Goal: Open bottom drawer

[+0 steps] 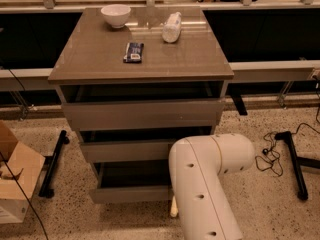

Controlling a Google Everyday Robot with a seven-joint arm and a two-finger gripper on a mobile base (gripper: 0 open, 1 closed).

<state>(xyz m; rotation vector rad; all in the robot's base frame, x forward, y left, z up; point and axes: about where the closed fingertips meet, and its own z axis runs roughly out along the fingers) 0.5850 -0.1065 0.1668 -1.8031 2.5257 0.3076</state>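
Observation:
The bottom drawer [131, 193] is the lowest of three grey-taupe drawers and stands pulled out furthest, with its dark inside showing. The middle drawer [125, 150] and the top drawer [142, 115] also stand a little out. My white arm [200, 184] comes up from the lower edge and covers the right end of the bottom and middle drawers. Only a small pale part of my gripper [173, 207] shows, at the right end of the bottom drawer's front, low near the floor. The rest of it is hidden behind the arm.
On the cabinet top [90, 64] lie a white bowl [115, 14], a dark snack packet [133, 52] and a tipped white bottle [171, 27]. A cardboard box [15, 181] stands at the left. Black stand legs [52, 164] and cables [272, 154] lie on the floor on either side.

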